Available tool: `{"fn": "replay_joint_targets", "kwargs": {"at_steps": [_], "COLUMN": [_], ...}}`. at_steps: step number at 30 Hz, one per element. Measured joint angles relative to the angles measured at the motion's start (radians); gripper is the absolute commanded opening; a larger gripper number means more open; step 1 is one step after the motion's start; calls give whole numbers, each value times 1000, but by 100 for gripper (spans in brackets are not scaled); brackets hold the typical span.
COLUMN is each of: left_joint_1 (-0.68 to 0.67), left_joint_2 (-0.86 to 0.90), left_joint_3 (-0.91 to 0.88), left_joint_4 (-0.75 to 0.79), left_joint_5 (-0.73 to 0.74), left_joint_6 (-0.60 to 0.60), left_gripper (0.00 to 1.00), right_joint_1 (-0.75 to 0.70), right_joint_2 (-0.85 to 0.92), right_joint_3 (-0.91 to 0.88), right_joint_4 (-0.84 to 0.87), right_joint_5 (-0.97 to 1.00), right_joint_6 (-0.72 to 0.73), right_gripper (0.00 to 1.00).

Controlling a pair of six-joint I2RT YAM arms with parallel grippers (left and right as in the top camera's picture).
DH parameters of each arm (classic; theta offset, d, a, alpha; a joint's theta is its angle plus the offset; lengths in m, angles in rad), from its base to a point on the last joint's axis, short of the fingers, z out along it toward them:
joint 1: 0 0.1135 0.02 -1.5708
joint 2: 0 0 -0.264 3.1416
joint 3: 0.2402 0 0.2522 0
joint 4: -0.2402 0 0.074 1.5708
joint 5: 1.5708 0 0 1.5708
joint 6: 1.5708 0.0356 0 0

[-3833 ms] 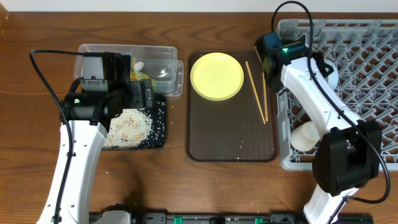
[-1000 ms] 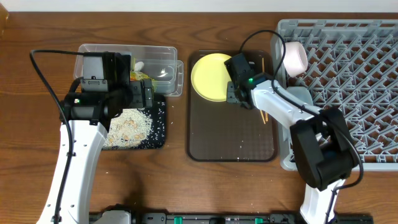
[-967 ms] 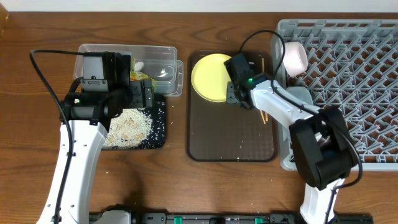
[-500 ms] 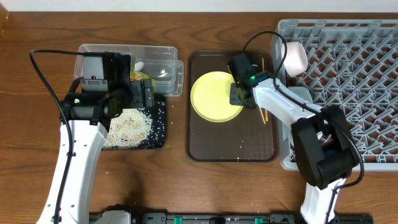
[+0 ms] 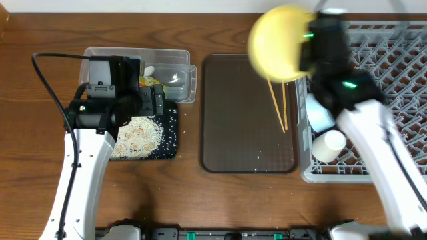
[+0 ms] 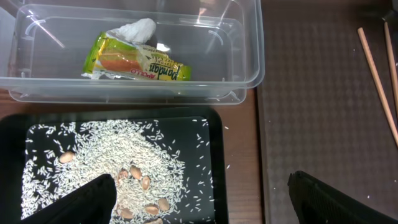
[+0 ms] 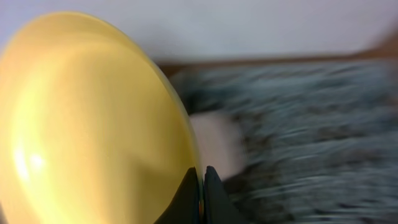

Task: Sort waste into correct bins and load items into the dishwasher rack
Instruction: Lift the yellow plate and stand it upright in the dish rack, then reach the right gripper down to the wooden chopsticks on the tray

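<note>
Overhead cam: round yellow plate (image 5: 275, 41) motion-blurred, tilted, up off flat dark-brown tray (image 5: 240, 127), over its far-right corner next to grey lattice rack (image 5: 400, 80). R gripper (image 5: 305, 57) clamped on plate rim. Two thin wooden chopsticks (image 5: 279, 103) lie on tray's right side. Small white cup (image 5: 328, 145) and light blue bowl (image 5: 319, 115) in rack's near-left part, partly under R arm. L gripper (image 5: 159, 103) over shallow black tray (image 5: 170, 143) w/ whitish rice grains (image 5: 140, 133), jaws wide, nothing held.

L wrist: green-and-orange wrapper (image 6: 137, 62) + white crumpled scrap (image 6: 134, 30) inside clear plastic tub (image 6: 249, 62). Tan nut-like bits (image 6: 144, 182) among rice.

R wrist: plate glossy, fills left half, rim pinched; rack blurred.

Vs 0.5 s ago: plate was flat on tray, now airborne. L arm unchanged.
</note>
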Motion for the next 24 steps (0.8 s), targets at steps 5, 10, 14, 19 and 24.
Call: {"fn": "replay_joint_targets", "kwargs": {"at_steps": [5,10,14,19,24], "left_joint_1": [0,0,0,0,0], "left_joint_2": [0,0,0,0,0], "left_joint_3": [0,0,0,0,0], "left_joint_4": [0,0,0,0,0], "left_joint_5": [0,0,0,0,0], "left_joint_6": [0,0,0,0,0], "left_gripper": [91,91,91,91,91], "right_joint_1": [-121,-204,-227,-235,-240], "right_joint_2": [-70,-16,61,173,268], "right_joint_3": [1,0,0,0,0], "right_joint_4": [3,42,94,166,232], "right_joint_5": [223,349,415,441,452], "right_joint_6": [-113,-224,-314,-417,-497], "right_gripper": [1,1,1,1,1]}}
